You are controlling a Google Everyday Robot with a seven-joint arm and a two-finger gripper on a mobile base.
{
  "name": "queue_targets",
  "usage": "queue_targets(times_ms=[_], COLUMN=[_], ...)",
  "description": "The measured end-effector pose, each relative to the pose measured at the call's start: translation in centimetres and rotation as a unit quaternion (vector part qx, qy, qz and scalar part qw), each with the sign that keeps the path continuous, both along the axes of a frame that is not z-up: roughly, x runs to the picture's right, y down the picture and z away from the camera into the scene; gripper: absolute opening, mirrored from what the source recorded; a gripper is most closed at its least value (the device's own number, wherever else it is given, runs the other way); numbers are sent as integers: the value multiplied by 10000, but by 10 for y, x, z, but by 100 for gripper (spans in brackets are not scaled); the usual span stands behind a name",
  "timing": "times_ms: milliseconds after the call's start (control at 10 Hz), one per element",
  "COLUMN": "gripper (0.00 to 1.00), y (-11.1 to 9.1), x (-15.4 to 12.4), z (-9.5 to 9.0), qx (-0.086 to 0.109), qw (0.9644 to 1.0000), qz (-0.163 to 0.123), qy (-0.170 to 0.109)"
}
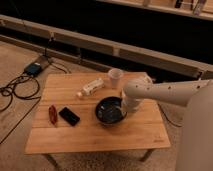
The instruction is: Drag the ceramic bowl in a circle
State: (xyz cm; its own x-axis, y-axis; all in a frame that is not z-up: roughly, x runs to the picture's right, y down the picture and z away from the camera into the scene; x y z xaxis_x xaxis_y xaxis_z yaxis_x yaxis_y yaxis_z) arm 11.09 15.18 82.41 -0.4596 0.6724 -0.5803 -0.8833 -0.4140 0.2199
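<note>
Pincer (125,106) closed at ceramic bowl (108,111) rim — tips hidden by arm (165,91)

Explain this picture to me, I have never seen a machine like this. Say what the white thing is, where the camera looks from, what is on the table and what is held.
The long white thing is a robot's single arm, reaching in from the right. It ends in a two-finger gripper, a simple clamp, shut on the right rim of a round, glossy black ceramic bowl. The one camera looks down at the light wooden table from above; where it is mounted is unclear. Also on the table: a small white cup, a white bottle lying on its side, a flat black rectangular object and a small red object. A blue box with cables sits on the floor.
</note>
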Motion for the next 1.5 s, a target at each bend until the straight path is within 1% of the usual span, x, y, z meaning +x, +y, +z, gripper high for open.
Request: queue_targets(times_ms=[200,400,600,800,1000,1100,1200,1300,1500], gripper=[8,8,8,8,8,8,8,8,8], y=[-11,-14,-8,3,21,31,38,47,58], x=[-32,-67,-90,-99,-95,-87,-79,-64,-41], z=[10,12,4,-10,-33,-45,-53,-63,-74], qx=[-11,-65,-196,-366,-583,-681,-744,-812,-828], qw=[9991,9967,9941,9927,9932,9939,9946,9954,9964], qz=[-293,-523,-672,-693,-588,-488,-395,-232,49], qy=[-299,-612,-832,-912,-817,-712,-613,-442,-182])
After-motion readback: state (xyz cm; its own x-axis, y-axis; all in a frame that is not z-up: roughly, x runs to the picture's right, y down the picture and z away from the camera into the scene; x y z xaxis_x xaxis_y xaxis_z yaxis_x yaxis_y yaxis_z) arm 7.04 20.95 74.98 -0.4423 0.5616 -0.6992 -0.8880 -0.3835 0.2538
